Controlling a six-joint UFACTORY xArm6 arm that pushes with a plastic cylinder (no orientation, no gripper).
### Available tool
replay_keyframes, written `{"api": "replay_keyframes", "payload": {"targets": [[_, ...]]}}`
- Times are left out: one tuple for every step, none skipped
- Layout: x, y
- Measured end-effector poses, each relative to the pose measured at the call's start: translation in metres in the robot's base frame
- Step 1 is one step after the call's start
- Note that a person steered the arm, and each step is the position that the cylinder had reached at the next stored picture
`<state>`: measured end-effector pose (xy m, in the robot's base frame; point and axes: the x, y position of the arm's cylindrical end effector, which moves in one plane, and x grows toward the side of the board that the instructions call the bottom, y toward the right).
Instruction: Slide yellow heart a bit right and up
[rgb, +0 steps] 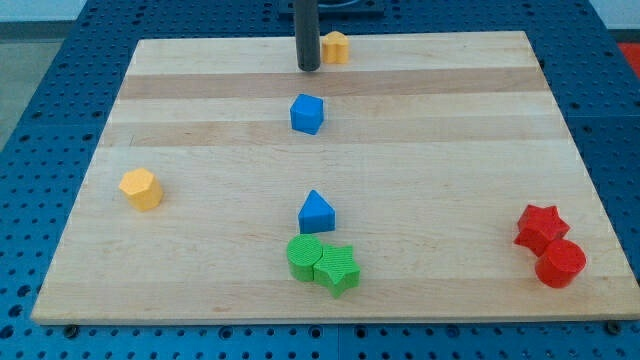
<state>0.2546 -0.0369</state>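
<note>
Right now my tip (308, 68) rests just to the view's left of the yellow heart (336, 47), at the board's top edge.

Largest first: the wooden board (200, 120) fills the view, and the dark rod comes down from the view's top; it carries no claw, so nothing on it opens or closes. Below my tip sits a blue cube (307, 113), then a blue triangular block (316, 212), with a green cylinder (304, 257) and green star (338, 269) touching near the bottom. A red star (540, 227) and red cylinder (560, 263) touch at the right; a yellow hexagonal block (141, 188) lies left. The risk, I judge: the heart is already near the top edge, so an upward push could tip it off the board, or a glancing contact could spin it away.
</note>
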Motion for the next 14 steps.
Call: {"api": "replay_keyframes", "payload": {"targets": [[-0.002,0.008],[-0.004,0.017],[-0.004,0.008],[-0.005,-0.024],[-0.009,-0.019],[-0.009,0.004],[-0.010,0.004],[-0.013,-0.014],[-0.027,-0.009],[-0.035,-0.002],[-0.035,0.016],[-0.035,0.033],[-0.032,0.032],[-0.009,0.028]]}}
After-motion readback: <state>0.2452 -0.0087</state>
